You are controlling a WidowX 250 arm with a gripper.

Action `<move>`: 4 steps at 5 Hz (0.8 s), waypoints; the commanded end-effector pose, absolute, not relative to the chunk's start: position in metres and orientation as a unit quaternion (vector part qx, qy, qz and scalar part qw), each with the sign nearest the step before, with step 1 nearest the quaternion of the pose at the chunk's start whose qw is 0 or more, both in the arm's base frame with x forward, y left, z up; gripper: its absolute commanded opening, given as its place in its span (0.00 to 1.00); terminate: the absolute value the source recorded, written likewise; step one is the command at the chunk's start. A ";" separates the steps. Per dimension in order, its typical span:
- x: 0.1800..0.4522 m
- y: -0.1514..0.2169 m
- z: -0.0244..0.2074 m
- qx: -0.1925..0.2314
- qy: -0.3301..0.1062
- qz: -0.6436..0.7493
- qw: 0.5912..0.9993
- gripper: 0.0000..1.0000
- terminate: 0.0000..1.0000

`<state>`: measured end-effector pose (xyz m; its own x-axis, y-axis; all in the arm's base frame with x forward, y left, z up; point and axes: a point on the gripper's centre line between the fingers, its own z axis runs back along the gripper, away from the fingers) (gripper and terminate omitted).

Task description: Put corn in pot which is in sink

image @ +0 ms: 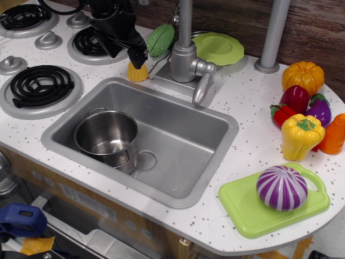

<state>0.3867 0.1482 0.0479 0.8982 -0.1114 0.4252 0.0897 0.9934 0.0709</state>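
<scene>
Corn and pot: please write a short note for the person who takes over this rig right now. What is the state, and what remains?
Pincer: directly above the corn, tips at its top; it is open, not closed on it.
Corn: stands on the counter behind the sink, left of the tap.
Pot: upright in the left part of the sink, nothing visible inside.
Done: the approach to the corn.
Left: secure the grip, lift, carry over the pot, release.
</scene>
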 end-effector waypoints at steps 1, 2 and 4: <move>0.387 0.148 0.048 0.025 -0.220 -0.052 0.974 1.00 0.00; 0.399 0.153 0.041 0.026 -0.235 -0.067 0.969 1.00 0.00; 0.416 0.160 0.032 0.017 -0.251 -0.081 0.965 1.00 0.00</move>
<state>0.4132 0.1482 0.0087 0.8757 -0.1430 0.4612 0.1472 0.9887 0.0271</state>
